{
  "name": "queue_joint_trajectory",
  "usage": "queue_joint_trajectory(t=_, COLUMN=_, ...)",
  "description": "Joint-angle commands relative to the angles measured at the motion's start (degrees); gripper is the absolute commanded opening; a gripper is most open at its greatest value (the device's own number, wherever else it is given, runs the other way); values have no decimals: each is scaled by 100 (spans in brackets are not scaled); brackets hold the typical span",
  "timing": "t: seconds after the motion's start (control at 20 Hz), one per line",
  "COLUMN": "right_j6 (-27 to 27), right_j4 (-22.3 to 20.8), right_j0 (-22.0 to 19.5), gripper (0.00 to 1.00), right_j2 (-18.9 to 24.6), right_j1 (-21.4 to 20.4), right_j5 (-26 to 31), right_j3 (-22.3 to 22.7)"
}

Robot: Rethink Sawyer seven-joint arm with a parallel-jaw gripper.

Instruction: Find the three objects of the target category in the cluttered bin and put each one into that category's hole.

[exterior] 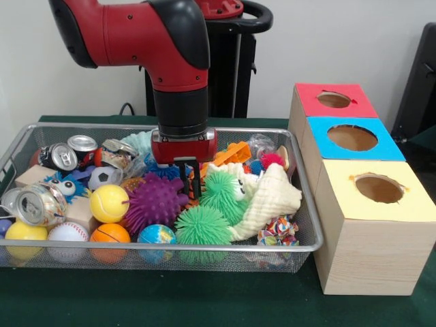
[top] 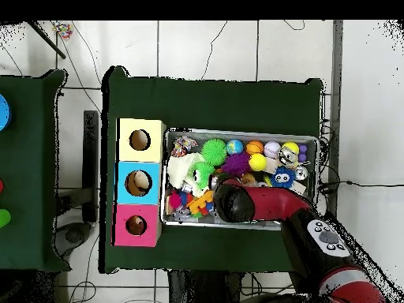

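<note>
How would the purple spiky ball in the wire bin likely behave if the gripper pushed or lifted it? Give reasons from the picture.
The purple spiky ball looks soft, so its spikes would probably bend under the gripper. Being round, it might roll, though the neighbouring yellow tennis ball and green spiky ball would likely stop it. It probably weighs little.

The claw [exterior: 190,180] hangs low in the wire bin [exterior: 300,204], its dark fingers between a purple spiky ball [exterior: 155,202] and a green one [exterior: 221,192].

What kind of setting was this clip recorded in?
Probably a robotics lab: a wire bin of mixed toys, balls and cans sits on a green-covered table beside three colour-topped sorting boxes with holes.
</note>
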Motion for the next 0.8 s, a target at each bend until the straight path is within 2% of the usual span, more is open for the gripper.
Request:
queue_joint_trajectory(t=0.05, right_j6=296, right_j4=-93, right_j0=-151, gripper=0, right_j2=-205, right_j1=40, right_j5=443, right_j3=150)
queue_joint_trajectory(t=0.65, right_j6=129, right_j4=-5, right_j0=-282, gripper=0, right_j2=-81, right_j1=-721, right_j5=796, right_j3=605)
queue_joint_trajectory(t=0.8, right_j6=75, right_j4=130, right_j0=-351, gripper=0, right_j2=-10, right_j1=-1171, right_j5=1046, right_j3=901)
